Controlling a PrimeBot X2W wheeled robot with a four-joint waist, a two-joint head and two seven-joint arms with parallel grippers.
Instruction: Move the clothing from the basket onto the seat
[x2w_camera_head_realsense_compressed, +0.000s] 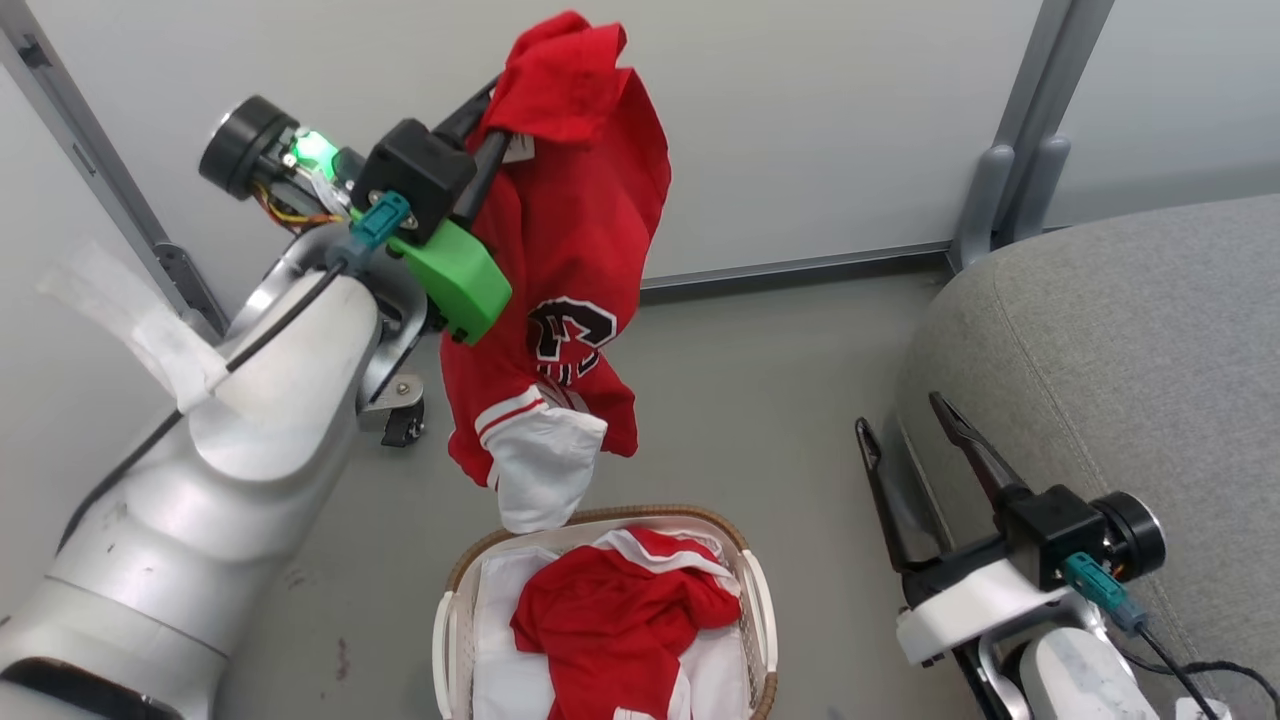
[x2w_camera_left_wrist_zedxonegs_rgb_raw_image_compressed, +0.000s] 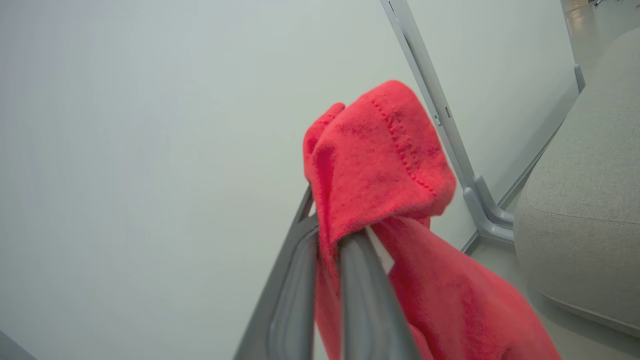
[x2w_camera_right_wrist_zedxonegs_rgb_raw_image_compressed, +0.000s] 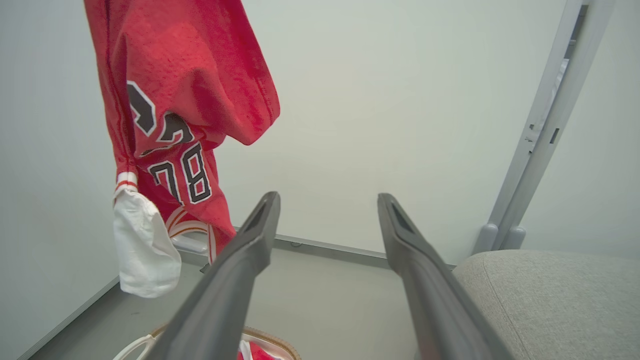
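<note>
Floor (x2w_camera_head_realsense_compressed: 780, 400) basket (x2w_camera_head_realsense_compressed: 442, 640) below, L claw (x2w_camera_head_realsense_compressed: 492, 120) grips clothing (x2w_camera_head_realsense_compressed: 575, 220) hanging lengthwise downward; R claw (x2w_camera_head_realsense_compressed: 900, 412) spread.

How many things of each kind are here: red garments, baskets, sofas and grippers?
Bright red fabric garments with white trim: 2 (hanging garment, heaped garment)
Oval white perforated plastic basket with brown woven rim: 1
Light grey fabric sofa: 1
Dark two-fingered grippers: 2 (left gripper, right gripper)
Total: 6
</note>
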